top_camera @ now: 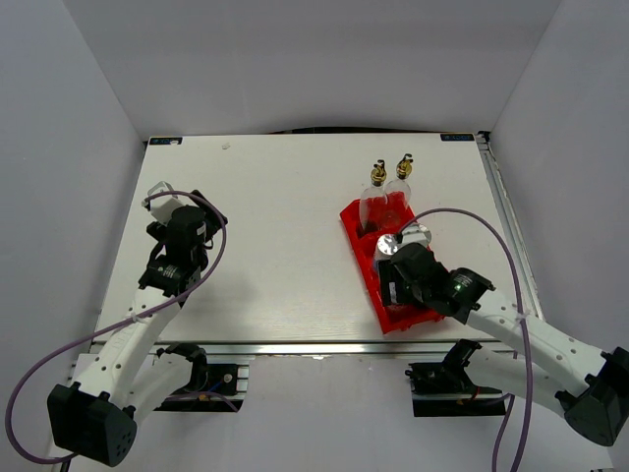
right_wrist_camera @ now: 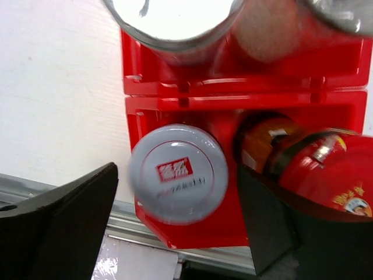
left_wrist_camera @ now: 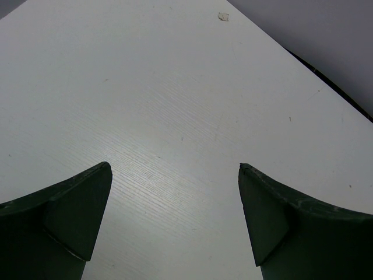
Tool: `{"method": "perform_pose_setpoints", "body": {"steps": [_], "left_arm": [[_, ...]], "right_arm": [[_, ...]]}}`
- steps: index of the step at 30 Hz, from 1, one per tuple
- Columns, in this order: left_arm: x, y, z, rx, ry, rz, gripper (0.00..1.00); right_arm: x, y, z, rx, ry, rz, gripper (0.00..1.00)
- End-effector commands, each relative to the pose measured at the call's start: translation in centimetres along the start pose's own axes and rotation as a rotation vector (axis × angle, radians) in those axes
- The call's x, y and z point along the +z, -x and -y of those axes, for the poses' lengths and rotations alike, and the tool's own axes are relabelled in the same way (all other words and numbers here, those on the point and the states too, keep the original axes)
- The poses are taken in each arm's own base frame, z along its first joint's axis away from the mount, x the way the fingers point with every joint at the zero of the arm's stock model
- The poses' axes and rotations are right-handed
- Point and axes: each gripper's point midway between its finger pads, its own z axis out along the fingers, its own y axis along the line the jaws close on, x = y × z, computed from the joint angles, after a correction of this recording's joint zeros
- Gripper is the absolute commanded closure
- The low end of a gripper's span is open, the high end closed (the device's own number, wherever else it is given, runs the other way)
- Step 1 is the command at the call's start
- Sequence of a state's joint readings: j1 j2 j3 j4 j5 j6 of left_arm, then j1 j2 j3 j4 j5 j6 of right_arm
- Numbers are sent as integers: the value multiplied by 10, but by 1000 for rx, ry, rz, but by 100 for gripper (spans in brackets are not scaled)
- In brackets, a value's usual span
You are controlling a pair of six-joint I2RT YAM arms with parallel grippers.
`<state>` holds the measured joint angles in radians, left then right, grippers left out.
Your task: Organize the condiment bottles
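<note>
1. My left end effector (left_wrist_camera: 175, 169) hangs over the left part of the counter (left_wrist_camera: 175, 87). Its fingers are spread wide with nothing between them but bare white surface.
2. The red bin (top_camera: 356, 224) lies lengthwise on the right half of the counter, well apart from the left arm.
3. At the bin's far end I see the two glass bottles, one (top_camera: 377, 175) just left of the other (top_camera: 404, 165). Both stand upright, gold stoppers up.
4. Next toward me are the two silver-topped shakers, side by side in the bin. The left shaker (right_wrist_camera: 175, 17) and the right shaker (right_wrist_camera: 344, 11) sit just beyond a divider in the right wrist view.
5. The nearest compartment holds the grey-lidded jar (right_wrist_camera: 175, 157) on the left, upright, with its printed lid facing my camera.
6. Just right of it in the same compartment is the red-lidded jar (right_wrist_camera: 326, 169), which looks tilted.
7. My right end effector (right_wrist_camera: 178, 178) is above that near compartment, fingers wide and flanking the grey lid. I see a slim gap on each side of the lid, so it grips nothing. I cannot tell whether the right finger touches the red-lidded jar.
</note>
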<state>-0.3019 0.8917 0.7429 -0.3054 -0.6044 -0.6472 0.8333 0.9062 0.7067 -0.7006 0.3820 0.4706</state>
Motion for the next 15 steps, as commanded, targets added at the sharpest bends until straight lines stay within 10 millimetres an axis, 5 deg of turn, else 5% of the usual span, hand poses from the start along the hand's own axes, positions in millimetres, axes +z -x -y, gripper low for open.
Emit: {"method": "perform_pose_setpoints", "body": {"steps": [1,15], "left_arm": [[0,2,-2,-7,0,14,2],[0,3,2,-14,-14,12,2]], "right_arm": [[-8,28,-16,64,78,109,11],[-47,71,-53,19,289,201,11]]}}
